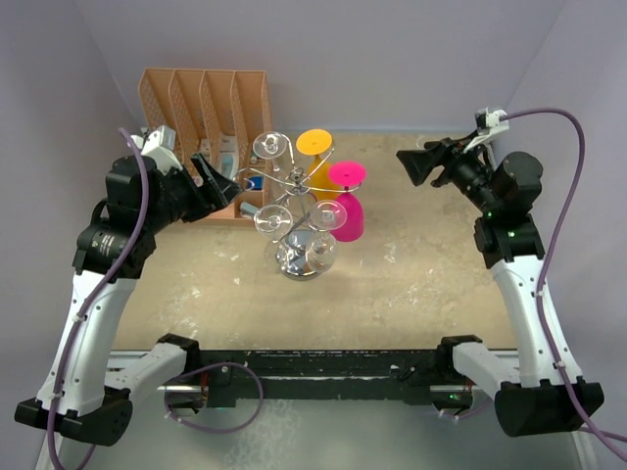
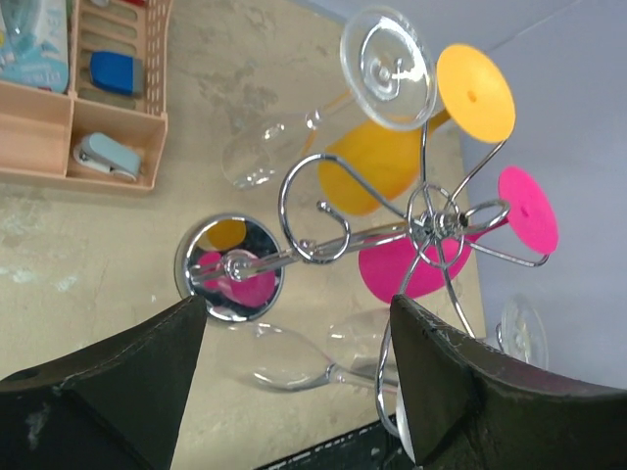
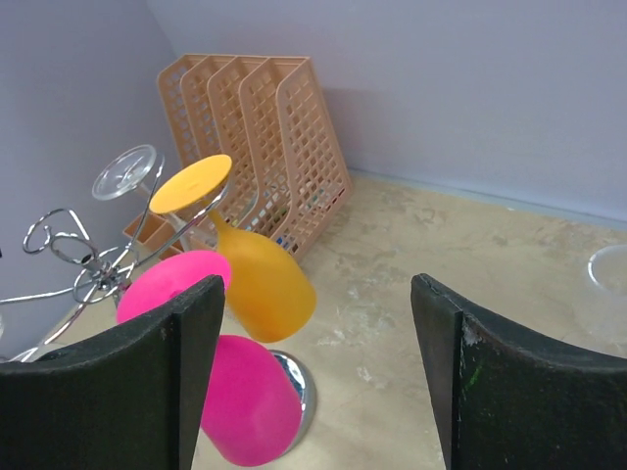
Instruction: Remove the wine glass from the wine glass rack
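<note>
The wine glass rack (image 1: 294,184), a shiny wire stand with curled arms on a round chrome base (image 1: 297,260), stands mid-table. Hanging upside down from it are an orange wine glass (image 1: 315,147), a pink wine glass (image 1: 350,208) and several clear wine glasses (image 1: 269,147). My left gripper (image 1: 223,182) is open just left of the rack. In the left wrist view a clear glass (image 2: 294,357) lies between its open fingers (image 2: 147,372), untouched. My right gripper (image 1: 408,164) hovers open and empty to the right of the rack, facing the orange glass (image 3: 260,279) and pink glass (image 3: 245,401).
An orange slotted file organizer (image 1: 206,98) stands at the back left, with small office items in its front tray (image 2: 108,157). A clear round rim (image 3: 609,269) shows at the right edge of the right wrist view. Purple walls close the back and sides.
</note>
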You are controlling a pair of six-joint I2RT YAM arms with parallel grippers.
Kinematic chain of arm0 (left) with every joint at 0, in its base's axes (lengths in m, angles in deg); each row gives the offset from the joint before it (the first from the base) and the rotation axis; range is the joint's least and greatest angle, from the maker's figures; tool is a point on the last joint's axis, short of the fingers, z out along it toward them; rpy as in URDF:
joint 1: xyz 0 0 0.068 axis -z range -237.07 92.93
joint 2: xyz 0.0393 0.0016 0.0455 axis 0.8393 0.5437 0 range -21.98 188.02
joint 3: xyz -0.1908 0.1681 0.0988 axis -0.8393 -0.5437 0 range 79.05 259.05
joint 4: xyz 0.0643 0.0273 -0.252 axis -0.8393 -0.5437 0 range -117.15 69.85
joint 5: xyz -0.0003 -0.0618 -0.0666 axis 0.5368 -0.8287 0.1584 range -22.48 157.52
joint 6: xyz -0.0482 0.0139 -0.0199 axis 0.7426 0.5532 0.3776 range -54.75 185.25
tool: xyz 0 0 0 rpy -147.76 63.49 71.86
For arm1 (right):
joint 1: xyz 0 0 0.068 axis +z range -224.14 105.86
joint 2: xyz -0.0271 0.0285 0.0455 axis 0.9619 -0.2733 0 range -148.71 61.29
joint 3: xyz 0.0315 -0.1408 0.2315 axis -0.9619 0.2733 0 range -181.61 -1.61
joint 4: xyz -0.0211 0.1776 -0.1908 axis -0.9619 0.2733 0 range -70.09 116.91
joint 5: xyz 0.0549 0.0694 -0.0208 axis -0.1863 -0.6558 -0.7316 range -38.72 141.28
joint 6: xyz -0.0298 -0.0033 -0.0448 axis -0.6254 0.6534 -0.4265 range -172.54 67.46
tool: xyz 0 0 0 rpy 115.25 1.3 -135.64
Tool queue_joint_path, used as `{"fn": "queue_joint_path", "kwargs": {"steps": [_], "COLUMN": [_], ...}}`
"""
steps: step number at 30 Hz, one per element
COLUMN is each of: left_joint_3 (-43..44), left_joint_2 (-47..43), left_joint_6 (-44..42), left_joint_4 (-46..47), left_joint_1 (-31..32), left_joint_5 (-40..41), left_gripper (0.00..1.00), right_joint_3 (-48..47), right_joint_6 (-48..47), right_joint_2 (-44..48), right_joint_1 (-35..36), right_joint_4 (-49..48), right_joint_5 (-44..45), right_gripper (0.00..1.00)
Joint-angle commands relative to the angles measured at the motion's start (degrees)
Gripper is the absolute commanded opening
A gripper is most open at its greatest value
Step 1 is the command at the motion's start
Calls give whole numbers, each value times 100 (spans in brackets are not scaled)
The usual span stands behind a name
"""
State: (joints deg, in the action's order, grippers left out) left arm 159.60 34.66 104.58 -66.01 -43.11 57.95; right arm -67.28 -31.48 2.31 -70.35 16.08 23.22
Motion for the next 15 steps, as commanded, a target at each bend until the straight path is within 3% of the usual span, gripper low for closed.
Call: {"fn": "queue_joint_path", "kwargs": {"steps": [1,8,15], "left_joint_3": [-238,618,1456], "left_joint_2": [-230,363,1481], "left_joint_6": [-93,-706,-326], "left_joint_4": [180,-253,104], "left_joint_1": [19,20,11], "left_joint_5": [-552,370,155], "left_gripper": [73,73,71], "right_joint_3": [160,168,149], "right_joint_6": [54,-156,-155], "right_joint_2": [310,372,646], "right_joint_1": [-10,-10,-10], "right_joint_4": [-386,-121,24], "right_joint_5": [-223,-383,-385], "right_gripper": [81,83,83]}}
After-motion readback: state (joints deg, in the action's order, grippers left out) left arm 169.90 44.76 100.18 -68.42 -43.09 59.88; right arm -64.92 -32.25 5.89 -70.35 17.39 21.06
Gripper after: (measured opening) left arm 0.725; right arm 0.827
